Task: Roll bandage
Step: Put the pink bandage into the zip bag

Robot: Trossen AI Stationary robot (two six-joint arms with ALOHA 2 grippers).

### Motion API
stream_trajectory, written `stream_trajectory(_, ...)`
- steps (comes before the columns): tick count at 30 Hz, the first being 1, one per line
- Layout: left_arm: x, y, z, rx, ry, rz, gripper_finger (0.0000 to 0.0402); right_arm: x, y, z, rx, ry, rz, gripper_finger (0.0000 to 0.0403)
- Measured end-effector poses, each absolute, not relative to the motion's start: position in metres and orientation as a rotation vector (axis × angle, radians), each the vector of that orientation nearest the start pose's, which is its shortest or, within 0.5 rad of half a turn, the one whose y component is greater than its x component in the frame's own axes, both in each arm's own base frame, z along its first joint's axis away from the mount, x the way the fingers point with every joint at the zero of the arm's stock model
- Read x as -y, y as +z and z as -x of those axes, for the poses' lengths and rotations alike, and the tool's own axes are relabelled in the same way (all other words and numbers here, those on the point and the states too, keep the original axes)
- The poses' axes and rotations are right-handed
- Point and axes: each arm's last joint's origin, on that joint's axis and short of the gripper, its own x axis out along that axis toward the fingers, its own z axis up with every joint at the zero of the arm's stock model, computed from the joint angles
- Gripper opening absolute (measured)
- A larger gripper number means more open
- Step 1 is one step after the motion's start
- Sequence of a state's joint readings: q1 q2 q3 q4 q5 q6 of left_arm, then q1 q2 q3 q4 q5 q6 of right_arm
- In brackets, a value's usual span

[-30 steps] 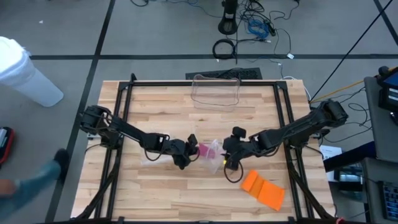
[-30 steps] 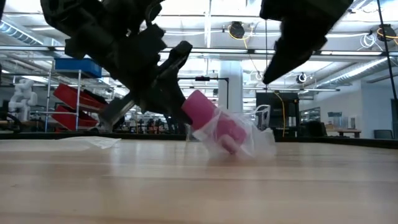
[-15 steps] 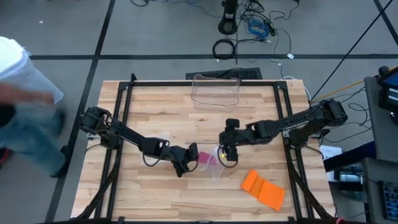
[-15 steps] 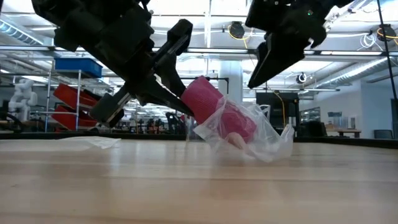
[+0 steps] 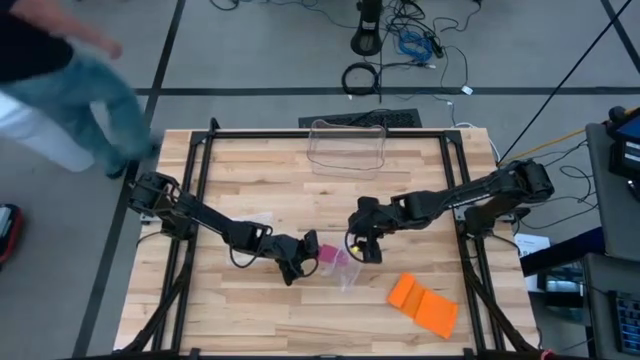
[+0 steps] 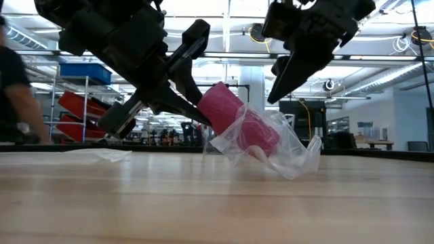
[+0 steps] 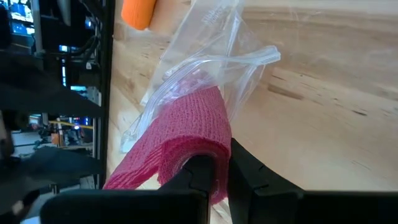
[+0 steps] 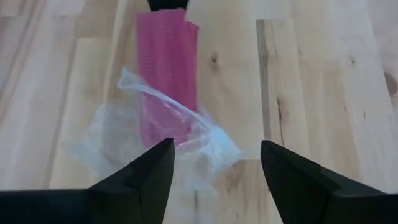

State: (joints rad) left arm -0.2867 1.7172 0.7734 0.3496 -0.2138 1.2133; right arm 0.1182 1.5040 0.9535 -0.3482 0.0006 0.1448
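Note:
A pink bandage roll sits tilted, its lower half inside a clear plastic bag whose bottom lies on the wooden table. In the high view the roll is just in front of the table's middle, and my left gripper is shut on its bare upper end. My right gripper hovers open just above and right of the bag, touching nothing. In the right wrist view its two fingers stand wide apart, with the bag and roll ahead. My left gripper holds the roll by the wall of its open upper end. One finger is in the hollow core and the other is outside. The fingers come slanting down from the table's left. The roll is tilted, that end raised, the bagged end low.
A folded orange piece lies near the front right. A clear plastic tub stands at the far edge's middle. A flat clear wrapper lies behind my left arm. A person moves past the table's far left corner.
My left gripper has rolled its wrist and shifted the roll's bare end a little; the roll stays tilted at about the same height, with the bag hanging looser from its lower end. My right gripper has swung toward the table's left and now hangs closer above the bag.

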Motion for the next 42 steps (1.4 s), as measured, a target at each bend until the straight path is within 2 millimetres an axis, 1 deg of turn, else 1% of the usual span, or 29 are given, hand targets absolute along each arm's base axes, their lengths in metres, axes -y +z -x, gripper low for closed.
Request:
stream_trajectory(3,0.0874,0.1477,-0.3187,-0.468,-0.417,-1.323,0.0026,-0.0335,0.2063,-0.304,-0.93,0.033,-0.083,0.0226)
stream_trajectory(5,0.0872,0.1479,-0.3189,-0.466,-0.414,-1.322,0.0026,-0.0331,0.2044,-0.3048,-0.935,0.029,-0.085,0.0226)
stream_trajectory(11,0.0881,0.148,-0.3187,-0.464,-0.415,-1.321,0.0026,-0.0336,0.2073,-0.3076,-0.894,0.034,-0.09,0.0226)
stream_trajectory(25,0.0884,0.148,-0.3187,-0.463,-0.415,-1.321,0.0026,-0.0344,0.2082,-0.3102,-0.869,0.059,-0.097,0.0226)
stream_trajectory(30,0.0842,0.148,-0.3198,-0.471,-0.404,-1.316,0.0026,-0.0336,0.2088,-0.3111,-0.861,0.084,-0.111,0.0226)
stream_trajectory(35,0.0797,0.1481,-0.321,-0.491,-0.37,-1.236,0.0026,-0.0336,0.2088,-0.311,-0.862,0.079,-0.122,0.0226)
stream_trajectory(42,0.08,0.148,-0.3208,-0.486,-0.383,-1.251,0.0026,-0.0332,0.2075,-0.3098,-0.879,0.097,-0.087,0.0226)
